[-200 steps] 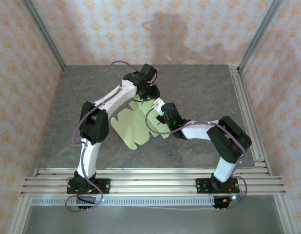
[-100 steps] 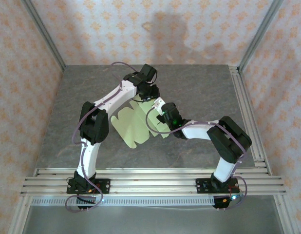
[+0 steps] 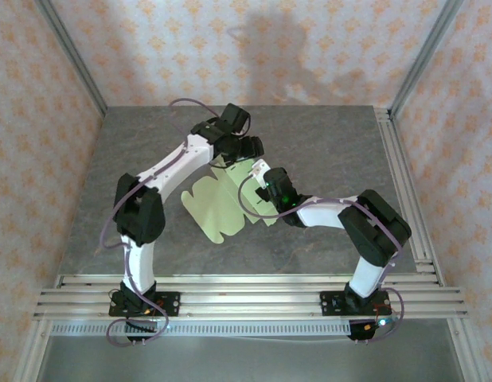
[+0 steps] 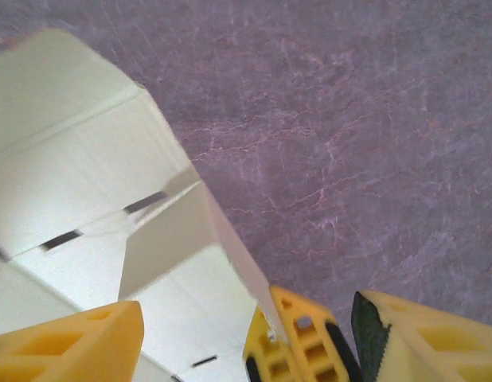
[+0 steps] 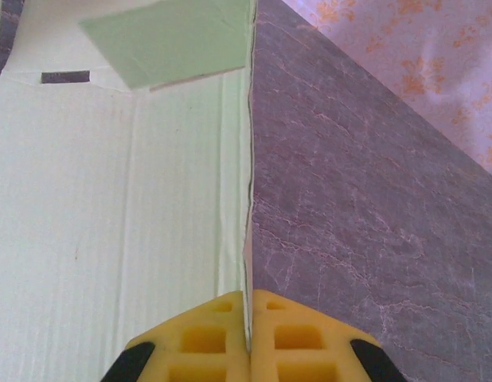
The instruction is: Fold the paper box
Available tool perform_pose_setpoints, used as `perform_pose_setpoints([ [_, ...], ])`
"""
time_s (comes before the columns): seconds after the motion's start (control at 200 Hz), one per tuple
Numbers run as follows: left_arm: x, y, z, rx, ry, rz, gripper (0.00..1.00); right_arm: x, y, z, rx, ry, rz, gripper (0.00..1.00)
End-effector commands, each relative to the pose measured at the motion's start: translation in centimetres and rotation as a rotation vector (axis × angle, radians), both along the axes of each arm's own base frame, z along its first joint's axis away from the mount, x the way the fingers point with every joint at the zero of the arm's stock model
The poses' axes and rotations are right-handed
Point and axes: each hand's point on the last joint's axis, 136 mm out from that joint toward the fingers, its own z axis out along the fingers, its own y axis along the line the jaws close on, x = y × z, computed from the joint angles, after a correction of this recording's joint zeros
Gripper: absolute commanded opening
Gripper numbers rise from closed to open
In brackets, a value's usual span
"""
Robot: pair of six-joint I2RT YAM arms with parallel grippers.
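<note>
While most of the paper box (image 3: 218, 208) lies flat as a die-cut sheet at the centre of the top view, on the grey table (image 3: 333, 143), both arms work at its upper-right end.

Right gripper (image 5: 250, 306): fingers pressed together on the edge of a side panel (image 5: 182, 199). The panel stands upright and shows edge-on, running up the middle of the right wrist frame. A darker green flap (image 5: 174, 40) leans over at the top of that frame, beside a short slit (image 5: 65, 77).

Left gripper (image 4: 194, 318): fingers parted at moderate width. A raised end flap (image 4: 170, 231) stands between them, and the side panel next to it is pinched by the right gripper's fingers, seen at lower centre. No squeeze on the card by the left gripper is evident. Two slits (image 4: 142, 201) show along the crease left of this flap.

Progress, judged from the sheet's shape: early.
- Done: one long side panel lifted at the upper right, and one end flap tipped up next to it.
- Left: the rounded tabs (image 3: 210, 231) at the lower left of the sheet lie flat and untouched. The opposite wall is not raised. No tab is seated in a slit. The lid portion is not closed.

Risk: the card looks thin, so the pinched panel may buckle if it is pulled sideways.
</note>
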Motion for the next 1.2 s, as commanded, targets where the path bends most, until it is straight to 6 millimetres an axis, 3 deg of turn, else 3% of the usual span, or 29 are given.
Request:
perform_pose_setpoints([
  [0.0,-0.6,2.9,4.7,0.071,-0.165,0.041,0.81,0.2,0.5,1.5,0.090,0.002,-0.002,0.00],
  [0.165,-2.3,8.1,5.5,0.095,-0.230,0.133,0.93,0.0,0.7,2.0,0.183,0.035,0.025,0.00],
  [0.295,-3.1,12.3,4.4,0.040,-0.259,0.182,0.99,-0.1,0.9,2.7,0.288,0.073,0.054,0.00],
  [0.45,-3.5,17.5,1.4,0.026,-0.208,0.258,0.92,0.0,0.6,3.5,0.365,0.079,0.059,0.00],
  [0.581,-2.9,20.0,-1.2,0.008,-0.143,0.304,0.74,-0.1,0.6,3.6,0.375,0.079,0.063,0.00],
  [0.911,1.1,19.2,-5.1,0.056,-0.044,0.156,0.45,-0.8,1.5,3.7,0.385,0.105,0.125,0.00],
  [1.191,1.9,15.8,-6.3,-0.115,0.006,0.074,0.44,-0.5,1.8,4.1,0.392,0.105,0.124,0.00],
])
